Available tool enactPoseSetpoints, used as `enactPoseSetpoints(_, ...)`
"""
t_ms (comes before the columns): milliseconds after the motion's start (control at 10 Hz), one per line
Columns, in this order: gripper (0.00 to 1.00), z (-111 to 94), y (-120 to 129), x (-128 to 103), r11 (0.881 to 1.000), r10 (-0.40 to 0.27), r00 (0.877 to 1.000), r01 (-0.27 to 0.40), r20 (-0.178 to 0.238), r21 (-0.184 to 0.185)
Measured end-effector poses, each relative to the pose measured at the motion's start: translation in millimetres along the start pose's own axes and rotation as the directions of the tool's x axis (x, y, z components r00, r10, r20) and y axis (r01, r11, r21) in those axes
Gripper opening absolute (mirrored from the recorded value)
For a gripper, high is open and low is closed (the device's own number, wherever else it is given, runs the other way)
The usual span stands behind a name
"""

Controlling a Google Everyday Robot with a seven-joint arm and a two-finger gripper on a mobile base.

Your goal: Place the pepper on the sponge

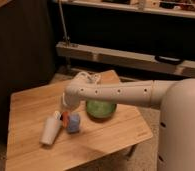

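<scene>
A white robot arm (118,93) reaches from the right across a wooden table (31,102), passing over the far side of a green bowl (101,109). The bowl sits near the middle of the worktop, a little toward its right corner. The arm's wrist bends down, and the gripper (65,110) hangs low over the worktop, left of the bowl and right above the pepper (65,119). I cannot tell whether the gripper is open, closed or holding anything, as the wrist hides it.

The pepper shows as a small orange-red sliver directly under the gripper. It appears between the sponge (73,123) and a white cup (50,131), close to the sponge's left side. It is not possible to tell whether it rests on the sponge, on the wood or on neither.

The blue-grey sponge lies just left of the bowl, toward the front edge. The cup lies on its side, angled toward the front-left corner. Behind the table, a long metal rail (126,56) runs across a dark backdrop.
</scene>
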Motion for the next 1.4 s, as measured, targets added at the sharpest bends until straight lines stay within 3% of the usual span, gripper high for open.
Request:
enactPoseSetpoints(500, 0.0, 11.0, 33.2, -17.1, 0.998, 0.063, 0.998, -0.063, 0.016, -0.019)
enactPoseSetpoints(900, 0.04, 27.4, 39.4, -31.2, 0.996, 0.084, 0.996, -0.084, 0.023, -0.016)
enactPoseSetpoints(1400, 0.51, 23.5, 45.4, -26.2, 0.993, 0.116, 0.993, -0.116, -0.003, -0.029)
